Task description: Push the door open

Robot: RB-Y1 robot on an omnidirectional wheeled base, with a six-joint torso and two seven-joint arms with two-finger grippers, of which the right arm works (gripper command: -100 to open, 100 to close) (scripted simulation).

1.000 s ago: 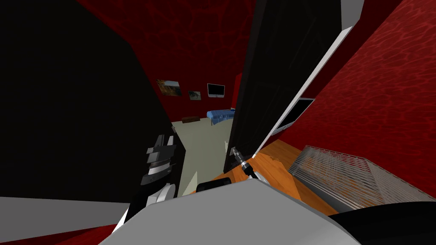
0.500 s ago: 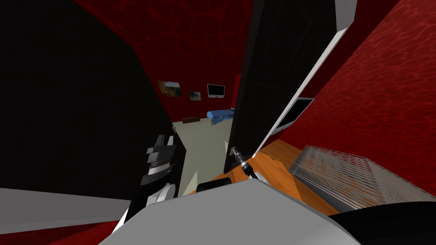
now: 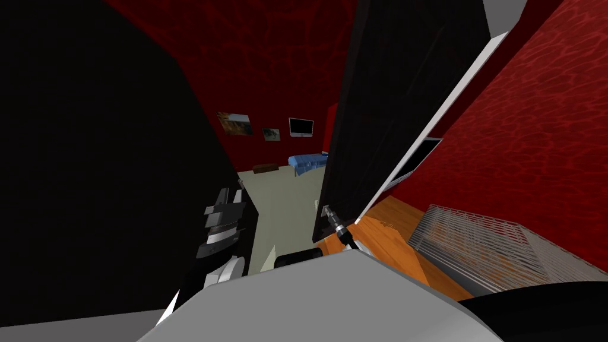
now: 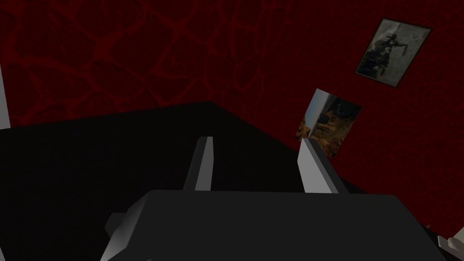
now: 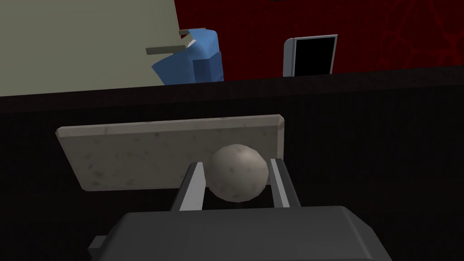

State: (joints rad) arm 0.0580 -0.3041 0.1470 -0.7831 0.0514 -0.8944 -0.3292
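right gripper [image 5: 235,164] clamped on round knob [image 5: 239,176]; knob smooth, likely slippery, best hold; dark door [image 5: 371,145] behind it rigid, probably heavy; left gripper [image 4: 256,139] spread, empty.

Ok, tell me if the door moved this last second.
Yes. The door has swung further open, its white edge nearer the red wall; the far monitor stayed put.

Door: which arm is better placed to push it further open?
Right: the right end effector is shut on the round grey knob of the dark, ajar door. The left end effector is open and empty, across the gap from the door.
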